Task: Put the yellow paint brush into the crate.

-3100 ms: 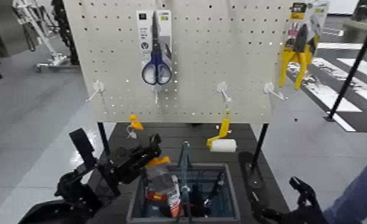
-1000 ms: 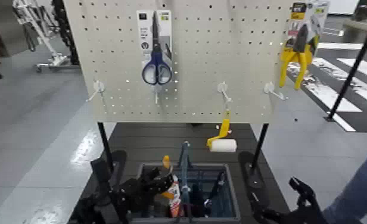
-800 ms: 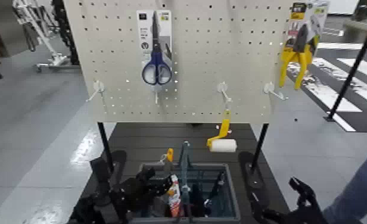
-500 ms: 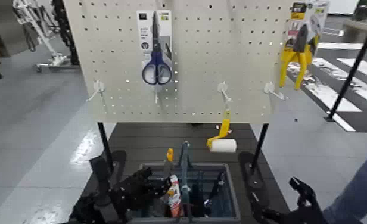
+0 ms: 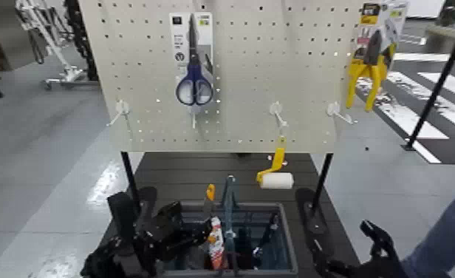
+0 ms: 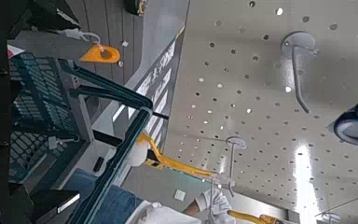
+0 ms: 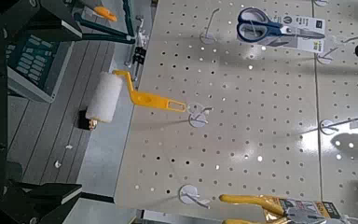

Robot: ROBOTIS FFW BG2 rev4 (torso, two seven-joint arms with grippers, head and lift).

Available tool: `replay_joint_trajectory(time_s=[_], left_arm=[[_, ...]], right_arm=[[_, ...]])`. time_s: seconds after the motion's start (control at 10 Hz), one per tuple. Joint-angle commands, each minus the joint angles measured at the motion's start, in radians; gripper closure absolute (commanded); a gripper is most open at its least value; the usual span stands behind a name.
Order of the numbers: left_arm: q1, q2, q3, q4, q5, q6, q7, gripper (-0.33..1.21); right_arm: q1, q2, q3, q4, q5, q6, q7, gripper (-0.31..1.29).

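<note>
"Yellow paint brush (image 5: 210, 194) first: is the left pincer (image 5: 190, 221) holding it?"

"No. That pincer, low and left of centre in the head view, stands wide, and I see no grip on the brush."

"So where is the brush?"

"Just beyond the pincer. Its orange tip pokes up over the far rim of the crate (image 5: 264, 206), left of the upright central handle (image 5: 229, 222), with the rest slanting down inside. I can't make out where the bristles end."

"What else is in the crate?"

"An orange-and-white package (image 5: 216, 248), near the brush, low in the middle of the frame."

"And the right pincer (image 5: 342, 236)?"

"Idle at the lower right, also spread wide, with nothing in it."

"Further out?"

"The yellow-handled paint roller (image 5: 278, 180) hangs right of centre, below the pegboard (image 5: 249, 44). Blue-handled scissors (image 5: 193, 83) are on the board, upper left of centre; yellow-handled pliers (image 5: 368, 74) are at the upper right. None of those is wanted."

"Which step would you call this?"

"The release, I'd judge: the brush looks delivered, so the task is nearly finished."

"And the next move?"

"Back the left pincer out, jaws spread, clear of the tip and the handle. A careless sweep could catch the brush and tip it over the rim. If it slides down further inside, that's fine."
</note>
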Motion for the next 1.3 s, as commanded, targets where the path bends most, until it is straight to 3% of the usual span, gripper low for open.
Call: replay_joint_trajectory(time_s=[0.1,0.4,0.5,0.6,0.8,1.0,1.1,1.3], left_arm=[[0.106,0.011,-0.045,-0.12,-0.088,-0.067,0.127,-0.08],[0.215,-0.021,-0.054,-0.181,-0.166,-0.169,0.273,-0.08],[0.256,-0.043,-0.047,-0.192,-0.171,-0.227,0.339,-0.08],[0.293,-0.075,-0.028,-0.204,-0.191,-0.264,0.365,-0.08],[0.345,-0.11,-0.017,-0.23,-0.226,-0.334,0.415,-0.07],[0.371,-0.123,-0.024,-0.236,-0.26,-0.425,0.457,-0.04],[0.399,-0.124,-0.036,-0.25,-0.263,-0.429,0.503,0.01],[0.402,-0.119,-0.039,-0.253,-0.272,-0.446,0.504,0.01]], right_arm=[[0.007,0.0,-0.006,-0.005,0.0,-0.003,0.0,0.15],[0.018,-0.002,-0.017,-0.006,0.0,-0.012,0.0,0.15],[0.026,0.001,-0.023,-0.006,0.0,-0.021,0.0,0.15],[0.033,0.006,-0.031,-0.01,-0.005,-0.026,0.0,0.15],[0.04,0.008,-0.037,-0.014,-0.006,-0.027,0.0,0.15],[0.046,0.004,-0.04,-0.022,-0.006,-0.024,-0.005,0.15],[0.049,0.003,-0.042,-0.029,-0.002,-0.017,-0.009,0.15],[0.052,0.001,-0.042,-0.034,0.003,-0.01,-0.011,0.15]])
